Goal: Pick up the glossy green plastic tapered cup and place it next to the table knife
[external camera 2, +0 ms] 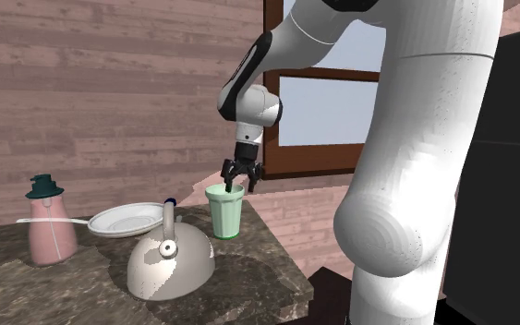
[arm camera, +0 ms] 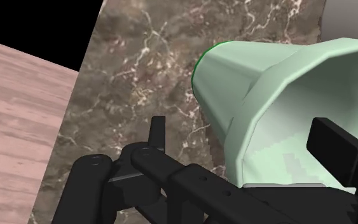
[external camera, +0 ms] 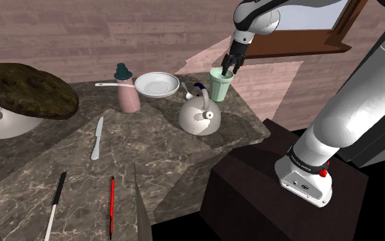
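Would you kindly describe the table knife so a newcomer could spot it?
On the dark marbled counter, find the pink bottle. Nearer the shoulder camera lies the table knife, flat and plain silver-grey, unlike the red stick and the black-and-white stick.

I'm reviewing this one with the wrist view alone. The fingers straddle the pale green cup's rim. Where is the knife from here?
Observer: The knife lies flat on the counter, far toward the shoulder view's left of the cup.
Reviewer: Does anything stand between them?
Observer: A kettle stands close beside the cup, on the knife's side.
Reviewer: Is the cup upright?
Observer: Yes, it stands upright near the counter's far corner, with the gripper at its rim from above.
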`<move>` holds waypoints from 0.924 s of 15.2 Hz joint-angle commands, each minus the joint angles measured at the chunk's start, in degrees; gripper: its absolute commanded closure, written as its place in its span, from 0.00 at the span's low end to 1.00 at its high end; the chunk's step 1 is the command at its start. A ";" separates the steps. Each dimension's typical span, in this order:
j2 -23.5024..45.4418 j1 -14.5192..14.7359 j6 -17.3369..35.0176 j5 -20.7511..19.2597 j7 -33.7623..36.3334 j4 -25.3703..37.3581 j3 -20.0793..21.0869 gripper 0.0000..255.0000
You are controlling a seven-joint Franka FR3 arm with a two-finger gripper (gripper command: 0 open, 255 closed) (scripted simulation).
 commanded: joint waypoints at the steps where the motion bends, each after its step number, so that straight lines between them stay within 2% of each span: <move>1: 0.54 0.20 1.37 0.43 -0.14 -0.82 0.17 0.00; 8: 0.53 0.20 1.36 0.43 -0.14 -0.82 0.17 0.00; 9: 0.53 0.20 1.36 0.43 -0.14 -0.82 0.17 1.00; 14: 0.52 0.21 1.37 0.43 -0.12 -0.83 0.17 1.00</move>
